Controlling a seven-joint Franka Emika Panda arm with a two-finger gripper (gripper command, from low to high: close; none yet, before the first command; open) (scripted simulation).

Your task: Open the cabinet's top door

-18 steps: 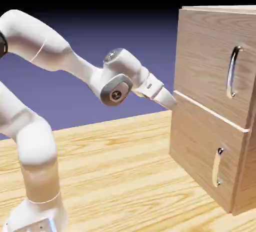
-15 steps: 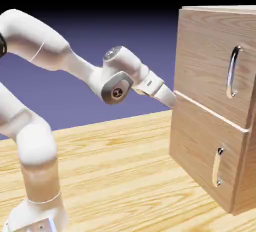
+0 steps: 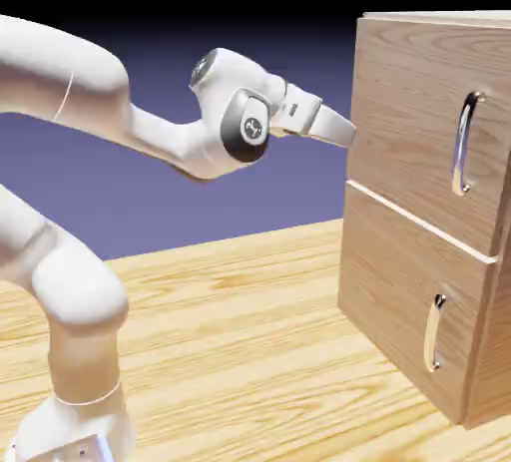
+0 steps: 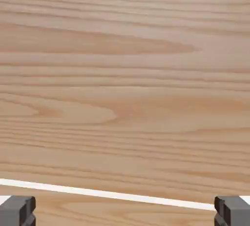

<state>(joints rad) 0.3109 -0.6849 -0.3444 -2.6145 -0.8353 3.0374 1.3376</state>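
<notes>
Top door, closed, fills the upper front of the cabinet, on the exterior view's right, its long curved silver handle standing upright near the far side from me. My claw is spread wide: the grey fingertips sit well apart at the hand view's bottom corners, with nothing pinched between them. Behind them I see only wood grain and a white strip slanting down to the right. Whether a tip brushes the wood, I cannot tell.

From outside, my hand points at the door's left edge, above the strip and well apart from the handle. The exterior view gives me both handles, the lower one on the lower door, along with the table; my hand view has none of these. It does show the gap between my fingers, which the exterior view hides.

Compared with a moment ago, my hand has risen from about the strip's height to beside the top door. Both doors remain closed.
</notes>
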